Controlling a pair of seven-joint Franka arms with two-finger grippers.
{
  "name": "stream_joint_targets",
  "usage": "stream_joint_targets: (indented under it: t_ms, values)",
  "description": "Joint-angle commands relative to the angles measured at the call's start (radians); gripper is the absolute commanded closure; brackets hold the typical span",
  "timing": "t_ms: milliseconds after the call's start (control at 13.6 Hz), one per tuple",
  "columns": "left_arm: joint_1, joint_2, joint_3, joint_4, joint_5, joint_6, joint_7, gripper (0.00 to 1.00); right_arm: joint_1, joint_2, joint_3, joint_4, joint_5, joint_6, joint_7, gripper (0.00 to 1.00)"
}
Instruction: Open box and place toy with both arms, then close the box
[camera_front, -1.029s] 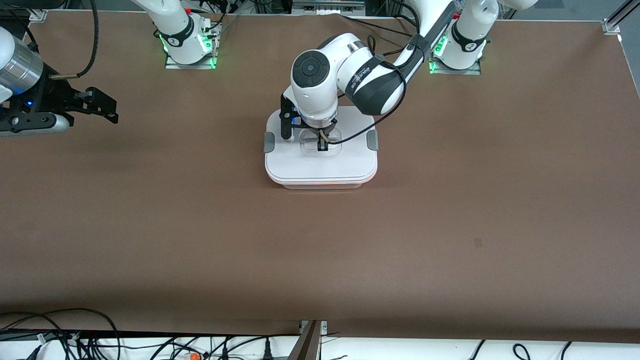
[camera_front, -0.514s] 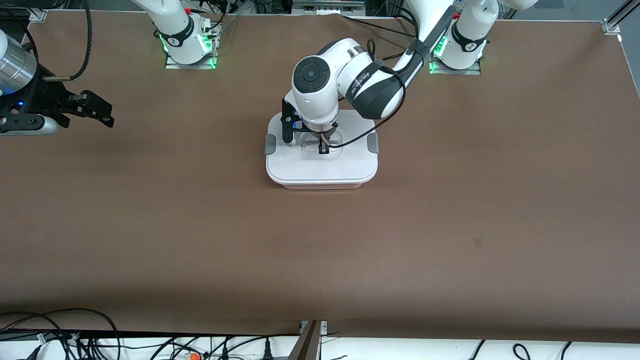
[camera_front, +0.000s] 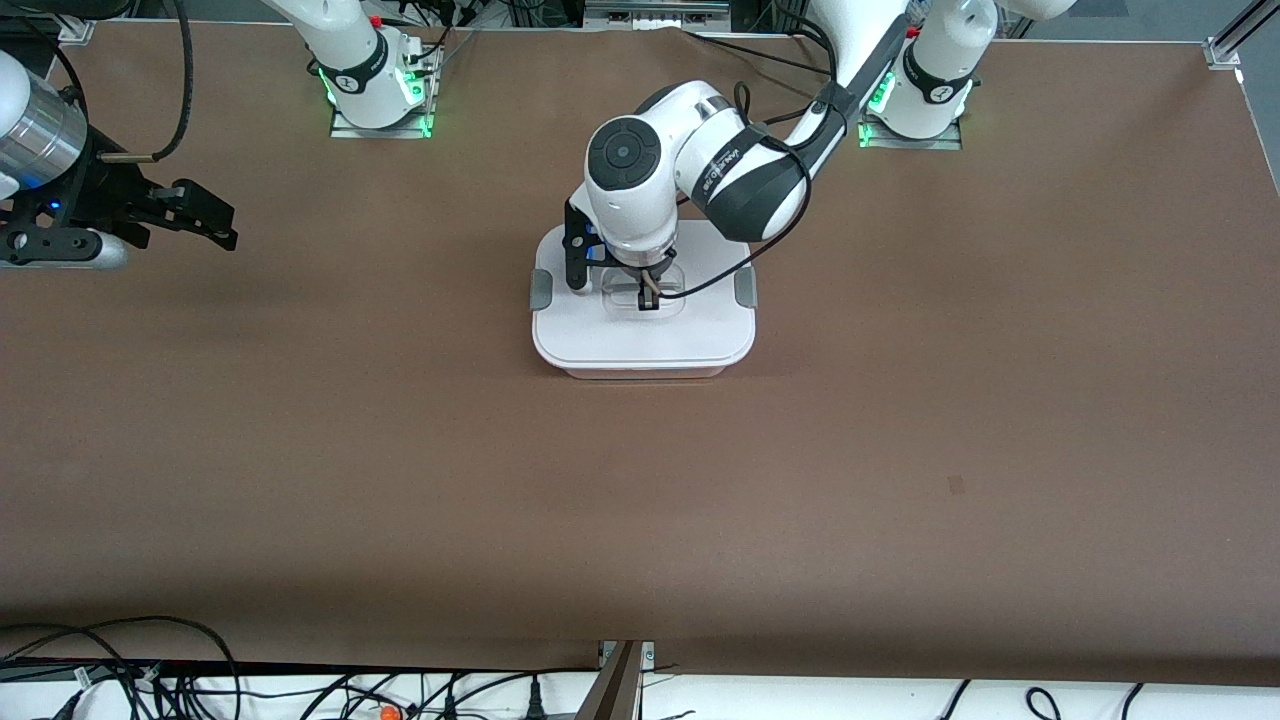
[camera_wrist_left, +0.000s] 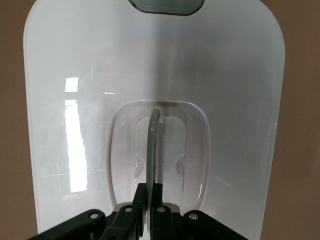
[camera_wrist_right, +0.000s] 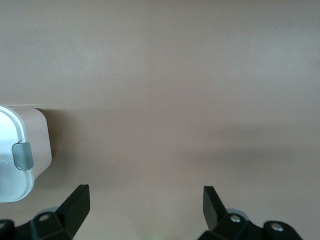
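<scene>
The box (camera_front: 640, 340) stands in the middle of the table with its white lid (camera_wrist_left: 90, 75) on the tub. Grey clips (camera_front: 539, 288) sit at the two sides. My left gripper (camera_front: 647, 297) is down in the lid's clear recess, shut on the thin upright handle (camera_wrist_left: 154, 140). My right gripper (camera_front: 225, 225) is open and empty, up over bare table toward the right arm's end. The right wrist view shows a corner of the box (camera_wrist_right: 37, 145) with one grey clip (camera_wrist_right: 22, 156). The toy is not in view.
The brown mat (camera_front: 640, 500) covers the whole table. Both arm bases (camera_front: 375, 95) stand at the table's edge farthest from the front camera. Cables (camera_front: 120, 670) lie off the edge nearest it.
The lid, held by my left gripper, has come down from slightly raised and offset to sitting square on the tub; the pink rim no longer shows. My right gripper is still in the same place.
</scene>
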Motion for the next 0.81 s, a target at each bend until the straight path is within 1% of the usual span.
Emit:
stream_joint_targets:
  t_ms: [0, 147, 294, 514, 735]
  values:
    - [-0.003, 0.008, 0.010, 0.015, -0.011, -0.006, -0.013, 0.01, 0.002, 0.005, 0.003, 0.027, 0.003, -0.020, 0.022, 0.00]
    - [-0.001, -0.003, 0.010, 0.035, -0.013, -0.006, -0.086, 0.00, 0.000, 0.006, 0.000, 0.027, 0.004, -0.020, 0.019, 0.00]
    - [0.017, -0.003, 0.010, 0.079, -0.014, -0.013, -0.104, 0.00, -0.001, 0.006, -0.002, 0.025, 0.004, -0.021, 0.019, 0.00]
    - [0.081, -0.033, 0.008, 0.084, -0.017, -0.015, -0.125, 0.00, -0.003, 0.008, -0.004, 0.025, 0.004, -0.020, 0.019, 0.00]
    - [0.209, -0.072, 0.010, 0.084, -0.091, -0.050, -0.130, 0.00, -0.003, 0.008, -0.004, 0.025, 0.004, -0.020, 0.019, 0.00]
